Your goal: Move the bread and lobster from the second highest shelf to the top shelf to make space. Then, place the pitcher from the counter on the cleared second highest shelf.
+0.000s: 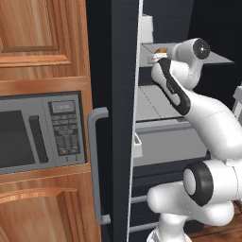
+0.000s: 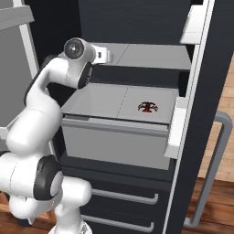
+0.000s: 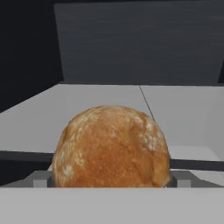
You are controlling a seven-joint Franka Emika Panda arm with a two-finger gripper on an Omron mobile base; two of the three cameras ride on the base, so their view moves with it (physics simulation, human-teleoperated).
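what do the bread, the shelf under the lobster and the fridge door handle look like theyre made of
Bread: baked crust, matte orange-brown with pale floury flecks.
Shelf under the lobster: a smooth light grey panel with a thin seam line, probably plastic or frosted glass; the render leaves it open.
Fridge door handle: plain grey bar with a soft sheen, likely brushed metal.

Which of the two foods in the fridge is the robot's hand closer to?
The bread, the round orange-brown loaf right in front of the end effector at the top shelf. The spindly dark red lobster lies apart on the shelf below.

The microwave (image 1: 40, 132) keypad markings are too blurred to read.
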